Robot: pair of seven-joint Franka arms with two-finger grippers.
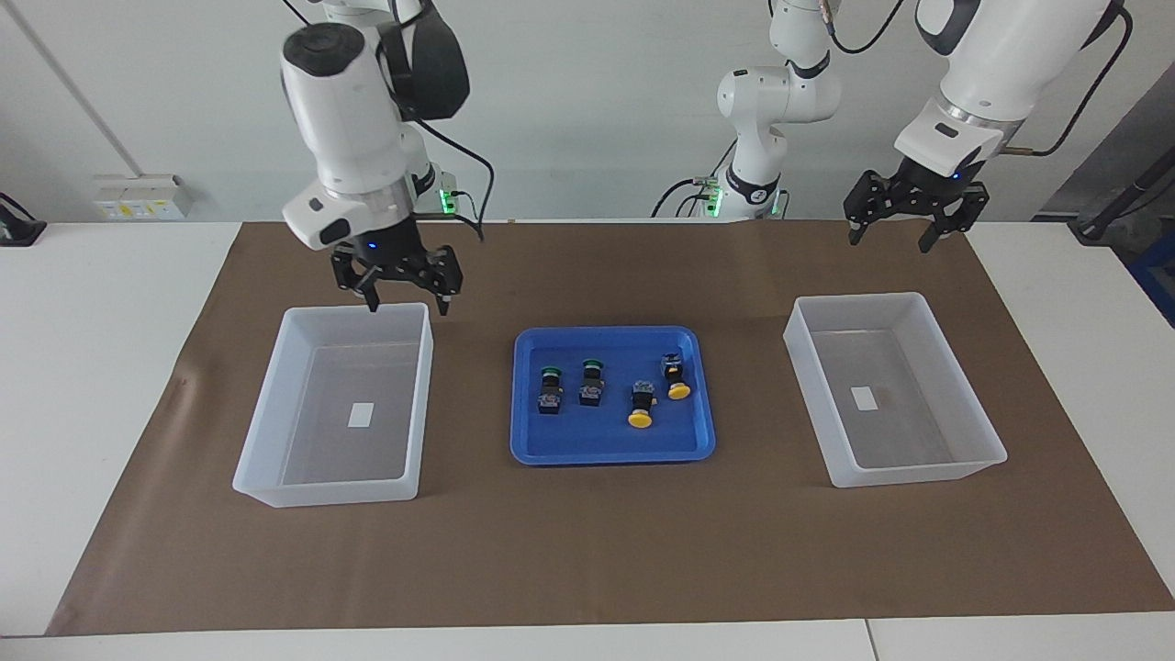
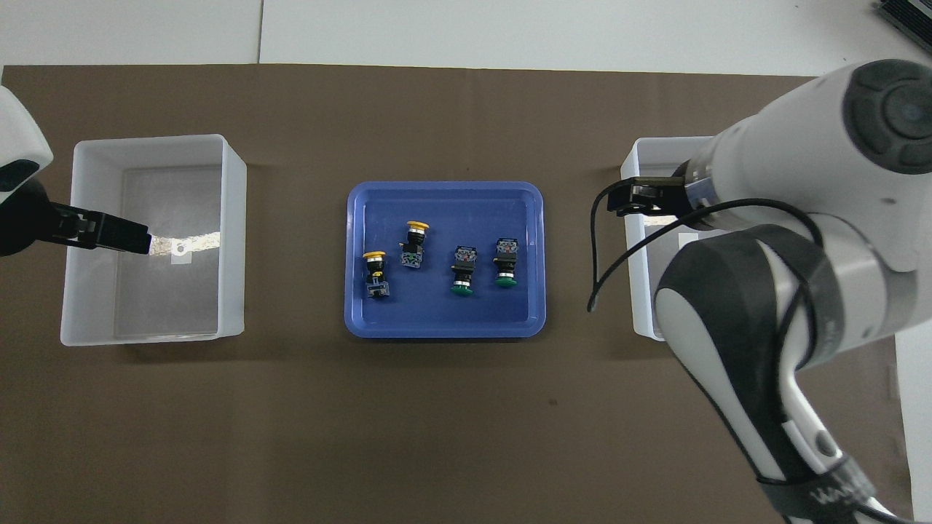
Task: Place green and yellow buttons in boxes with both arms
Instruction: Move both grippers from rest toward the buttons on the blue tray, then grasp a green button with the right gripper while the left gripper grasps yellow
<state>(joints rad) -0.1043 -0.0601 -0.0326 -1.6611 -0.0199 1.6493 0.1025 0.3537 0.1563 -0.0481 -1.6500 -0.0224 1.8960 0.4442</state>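
Observation:
Two green buttons [image 1: 551,388] [image 2: 461,271] and two yellow buttons [image 1: 641,405] [image 2: 376,274] lie on their sides in the blue tray [image 1: 606,454] [image 2: 444,331] at the table's middle. One translucent box [image 1: 420,404] [image 2: 632,306] stands toward the right arm's end, the other [image 1: 812,395] [image 2: 231,240] toward the left arm's end; each holds only a white label. My right gripper [image 1: 408,308] [image 2: 633,198] hangs open over its box's corner beside the tray. High over the other box, my left gripper [image 1: 889,243] [image 2: 116,236] is open too. Neither holds anything.
A brown mat [image 1: 587,551] covers the table's middle, and the boxes and tray stand on it in a row. Bare white table [image 1: 101,367] lies at both ends. The right arm's bulk hides much of its box in the overhead view.

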